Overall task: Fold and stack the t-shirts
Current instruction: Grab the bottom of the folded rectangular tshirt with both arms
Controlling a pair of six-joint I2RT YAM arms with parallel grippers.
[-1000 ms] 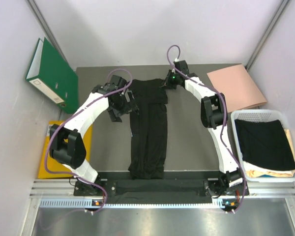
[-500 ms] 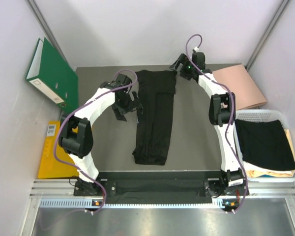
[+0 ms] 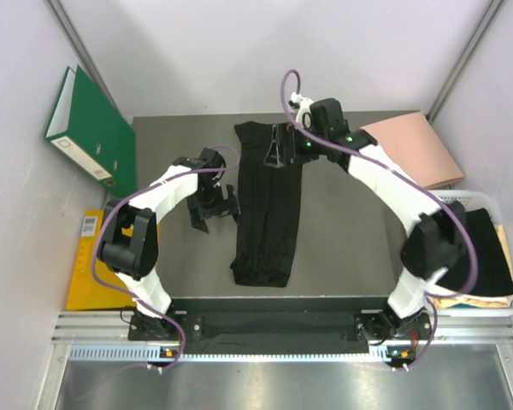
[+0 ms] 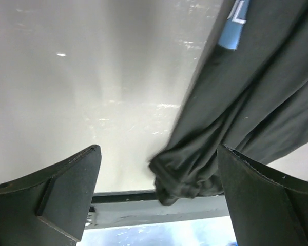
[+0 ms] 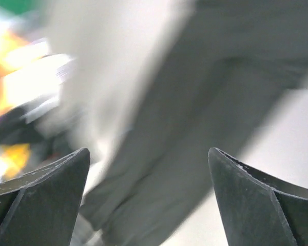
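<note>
Black t-shirt (image 3: 269,209): strip laid near-to-far. Right gripper (image 3: 278,152), wide apart, empty, held over far end; left gripper (image 3: 211,207) likewise, beside left edge.

Left arm (image 3: 164,190) and right arm (image 3: 383,181): white shells, black joints. Purple cables (image 3: 283,88) run along both, and the fingers (image 4: 56,189) are black wedges.

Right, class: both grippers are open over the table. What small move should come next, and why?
Probably move the right gripper toward the near end of the black t-shirt and close on it. The shirt lies as a long narrow strip, not yet folded crosswise, and that open gripper hovers over the far end.
</note>
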